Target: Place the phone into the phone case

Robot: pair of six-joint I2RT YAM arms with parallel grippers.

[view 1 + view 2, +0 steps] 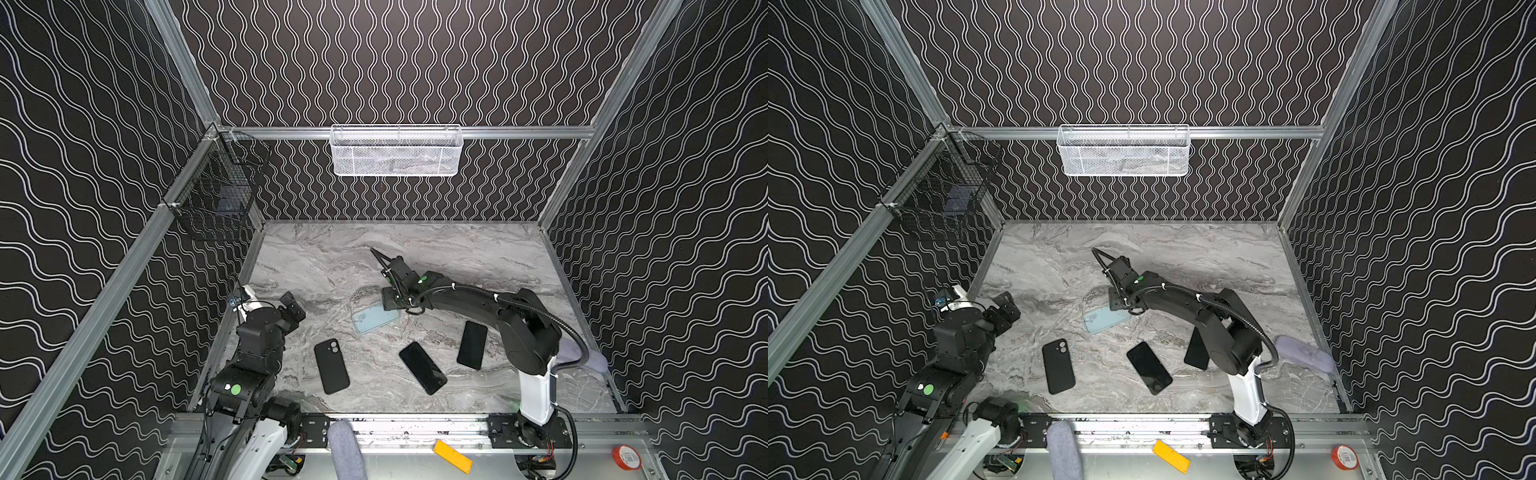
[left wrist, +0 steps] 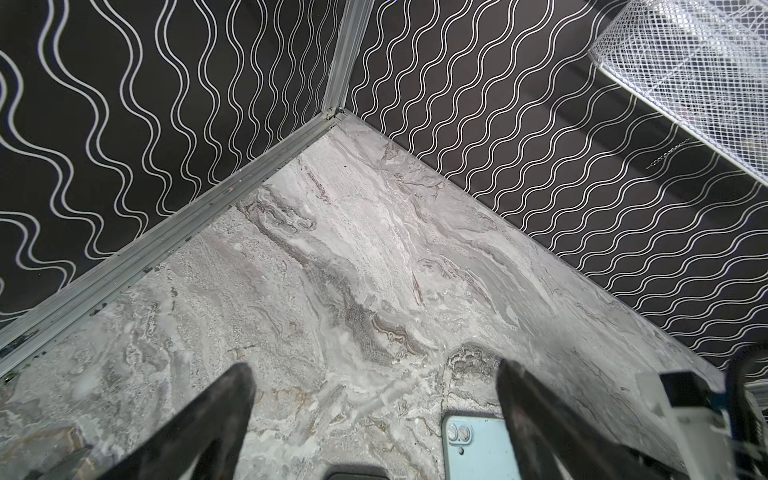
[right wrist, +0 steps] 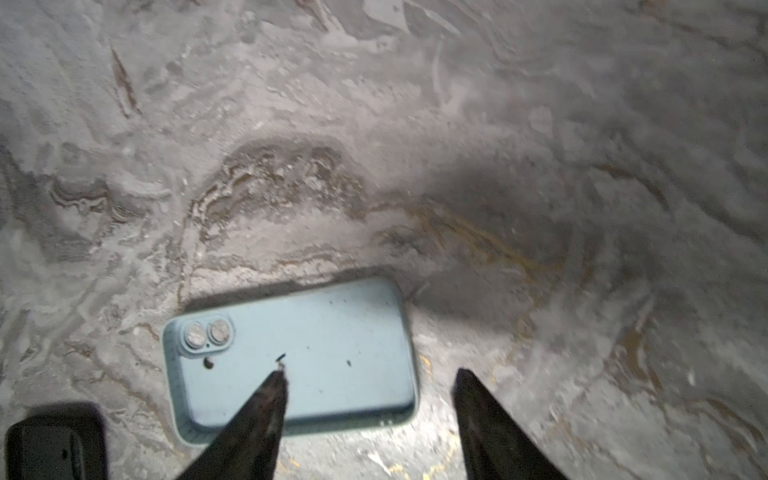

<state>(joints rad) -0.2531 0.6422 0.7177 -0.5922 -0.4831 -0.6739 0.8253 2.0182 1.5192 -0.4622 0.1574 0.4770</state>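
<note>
Though dark-walled, grey marble tabletop (image 1: pixel 457 257)

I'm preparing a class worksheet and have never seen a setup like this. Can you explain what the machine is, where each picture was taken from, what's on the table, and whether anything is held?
The machine is two small robot arms, a left arm and a right arm, mounted at the near edge of a marble table, each ending in a two-fingered gripper. The two wide pictures come from one camera head above; they are almost the same. The other two come from cameras on the arms' wrists. On the table lie a light blue case and a black case, both open side up, plus a dark phone and a second dark phone, screens up. The right gripper hangs open over the light blue case; the left gripper is open too. Neither holds anything.
</note>
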